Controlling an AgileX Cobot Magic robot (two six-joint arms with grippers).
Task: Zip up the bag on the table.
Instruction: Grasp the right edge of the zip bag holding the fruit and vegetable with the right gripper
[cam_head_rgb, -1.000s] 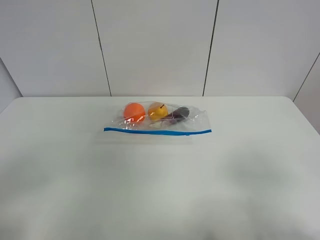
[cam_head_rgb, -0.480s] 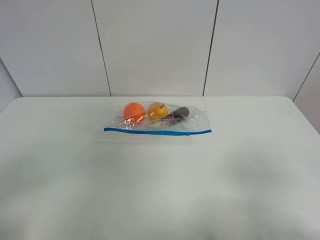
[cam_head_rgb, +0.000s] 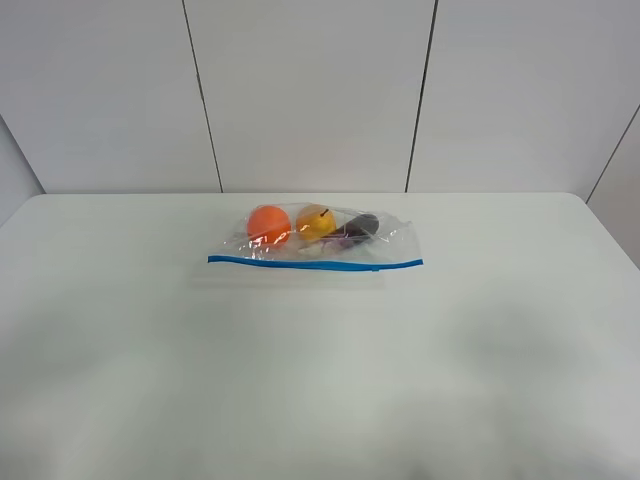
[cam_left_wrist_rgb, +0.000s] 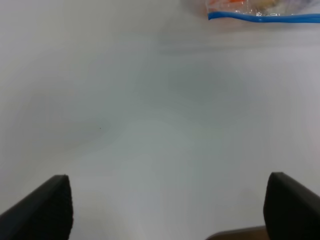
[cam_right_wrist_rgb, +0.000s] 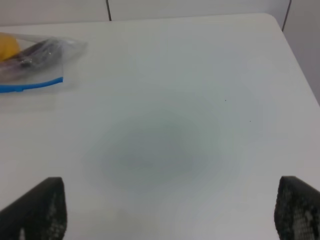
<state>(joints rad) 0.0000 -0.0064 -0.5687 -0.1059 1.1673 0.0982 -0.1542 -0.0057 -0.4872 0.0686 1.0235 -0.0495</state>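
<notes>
Where the white table (cam_head_rgb: 320, 380) nears its far edge, about midway between its left and right edges, a clear crinkly plastic bag (cam_head_rgb: 315, 243) lies flat with its long side parallel to that edge. A blue zip strip (cam_head_rgb: 315, 262) runs along the bag's long edge that faces the near edge of the table. Whether the strip is pressed closed cannot be told from these views.

Three pieces of toy produce show through the plastic in a row. An orange round piece (cam_head_rgb: 268, 224) sits toward the left end. A yellow piece (cam_head_rgb: 316, 221) is just beside it in the middle. A dark purple piece (cam_head_rgb: 360, 227) lies toward the right end, close against the yellow one. Nothing touches the bag.

Around it the table is plain and matte, with rounded far corners. Behind the far edge stands a pale panelled wall (cam_head_rgb: 310, 90) with thin dark seams.

Neither arm appears in the high view. In the left wrist view, the left fingers (cam_left_wrist_rgb: 42, 210) are two dark tips spread wide apart with nothing between them, over bare table. The left end of the bag (cam_left_wrist_rgb: 260, 10) lies well apart from them. In the right wrist view, the right fingers (cam_right_wrist_rgb: 37, 210) are likewise spread wide and grip nothing. The right end of the bag (cam_right_wrist_rgb: 35, 60) lies well apart from them too, with the table's far right corner visible beyond.
</notes>
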